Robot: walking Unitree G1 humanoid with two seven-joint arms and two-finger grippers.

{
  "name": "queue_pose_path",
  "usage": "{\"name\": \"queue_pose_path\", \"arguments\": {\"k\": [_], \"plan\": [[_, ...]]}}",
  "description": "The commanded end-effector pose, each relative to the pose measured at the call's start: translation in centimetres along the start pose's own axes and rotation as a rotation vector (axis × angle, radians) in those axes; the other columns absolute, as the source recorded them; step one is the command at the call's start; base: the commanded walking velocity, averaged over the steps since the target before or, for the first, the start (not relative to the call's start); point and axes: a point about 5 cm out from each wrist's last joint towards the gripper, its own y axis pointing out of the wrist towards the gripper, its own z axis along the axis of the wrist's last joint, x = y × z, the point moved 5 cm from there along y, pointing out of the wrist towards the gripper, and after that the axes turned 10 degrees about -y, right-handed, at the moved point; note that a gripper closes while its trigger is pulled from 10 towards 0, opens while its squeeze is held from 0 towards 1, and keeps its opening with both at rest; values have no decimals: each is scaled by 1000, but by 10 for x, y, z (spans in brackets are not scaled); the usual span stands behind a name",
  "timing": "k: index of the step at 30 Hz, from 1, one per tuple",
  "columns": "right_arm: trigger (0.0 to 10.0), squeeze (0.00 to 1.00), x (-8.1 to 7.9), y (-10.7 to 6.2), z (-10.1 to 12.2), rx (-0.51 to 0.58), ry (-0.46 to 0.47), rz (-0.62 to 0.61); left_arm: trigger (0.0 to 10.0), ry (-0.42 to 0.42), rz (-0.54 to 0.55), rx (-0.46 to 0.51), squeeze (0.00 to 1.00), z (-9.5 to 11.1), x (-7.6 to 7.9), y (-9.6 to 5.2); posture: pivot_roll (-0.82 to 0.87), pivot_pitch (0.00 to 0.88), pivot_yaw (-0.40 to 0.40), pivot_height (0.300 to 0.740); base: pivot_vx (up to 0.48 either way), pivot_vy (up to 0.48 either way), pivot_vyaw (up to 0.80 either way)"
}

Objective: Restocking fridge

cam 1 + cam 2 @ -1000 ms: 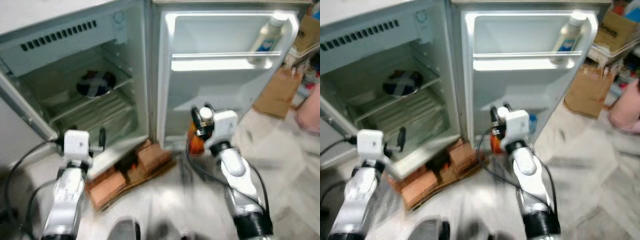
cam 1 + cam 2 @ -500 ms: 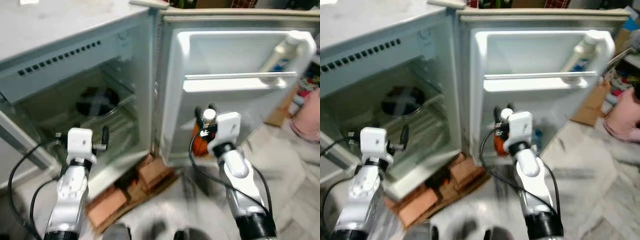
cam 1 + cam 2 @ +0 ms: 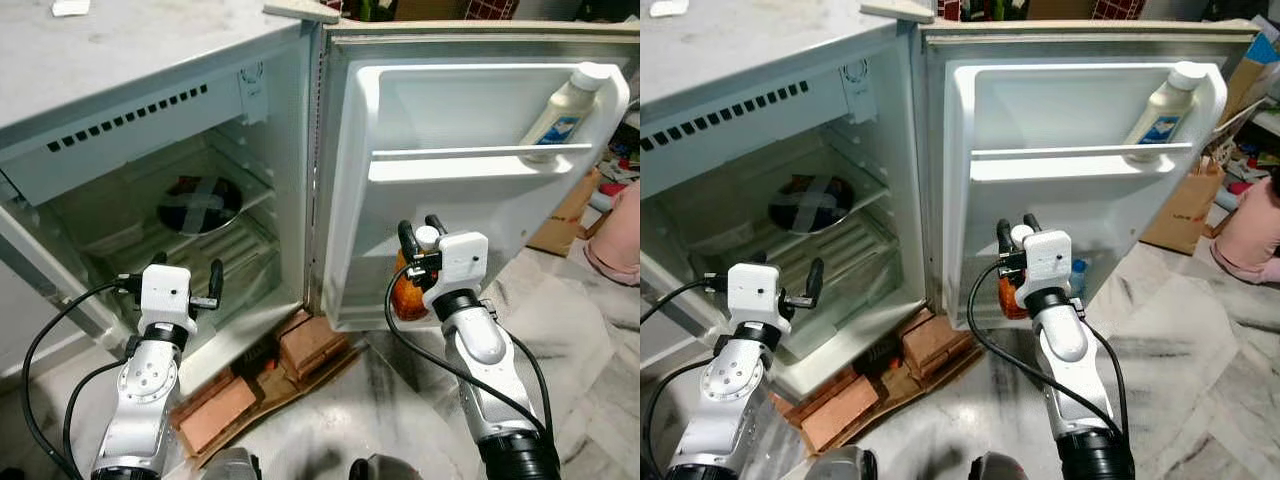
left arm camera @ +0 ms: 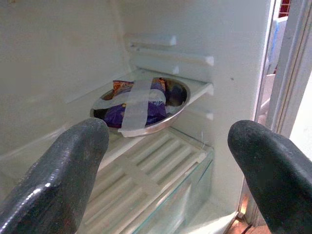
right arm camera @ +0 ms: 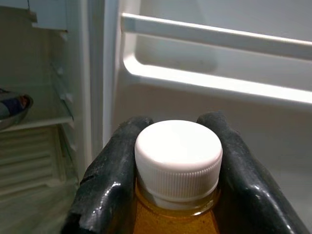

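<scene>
Moved closer to the open fridge [image 3: 250, 120], the right gripper [image 3: 424, 236], fingers clamped on an amber bottle [image 3: 408, 295], faces the door shelf [image 3: 450, 165]; the left gripper [image 3: 185, 280] waits, fingers apart.

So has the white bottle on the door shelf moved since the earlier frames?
No. The white bottle sits at the same end of the upper door shelf; its shift in the picture comes from camera motion.

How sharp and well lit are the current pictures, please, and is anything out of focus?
Eye views: sharp, evenly lit; the fridge interior sits in mild shade. Left wrist view: the covered bowl is crisp, the left tool's fingers soft. Right wrist view: the bottle cap is sharp, the door shelf glares slightly.
</scene>
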Motion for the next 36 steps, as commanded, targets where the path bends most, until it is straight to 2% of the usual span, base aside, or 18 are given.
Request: {"name": "queue_pose_path", "arguments": {"k": [1,9,31,36], "plan": [[10000,0,6,0,1,7,-12,-19,10000,-2,-10,9,0,2,1,-1,69,86,-34,740,398,0,0],[10000,0,3,-3,-4,-11,-9,-15,10000,-9,-14,2,0,1,2,-2,69,88,-32,740,346,0,0],[10000,0,2,-3,-7,-18,-4,-6,10000,-2,-16,-17,0,-4,0,-6,72,91,-37,740,0,0,0],[10000,0,3,-2,-7,-18,-6,-9,10000,-4,-15,-20,0,-5,-1,-6,70,97,-36,740,288,-338,0]]}}
